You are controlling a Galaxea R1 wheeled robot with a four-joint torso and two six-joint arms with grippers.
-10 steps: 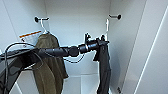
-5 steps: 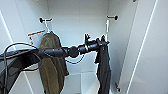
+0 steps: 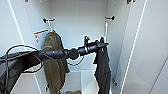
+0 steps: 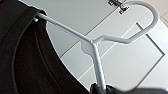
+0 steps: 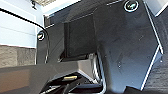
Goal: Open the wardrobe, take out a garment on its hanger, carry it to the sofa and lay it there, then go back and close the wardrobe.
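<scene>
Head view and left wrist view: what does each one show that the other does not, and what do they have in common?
Only the head view shows the olive-brown jacket hanging on the left hook, the two black hooks on the wardrobe's side walls, the orange-and-white label, and the left arm reaching to the right-hand clothing.

Only the left wrist view shows the white hanger in detail: its curved hook, its neck, and one arm running into the collar.

Both show the black T-shirt and white wardrobe panels.
</scene>
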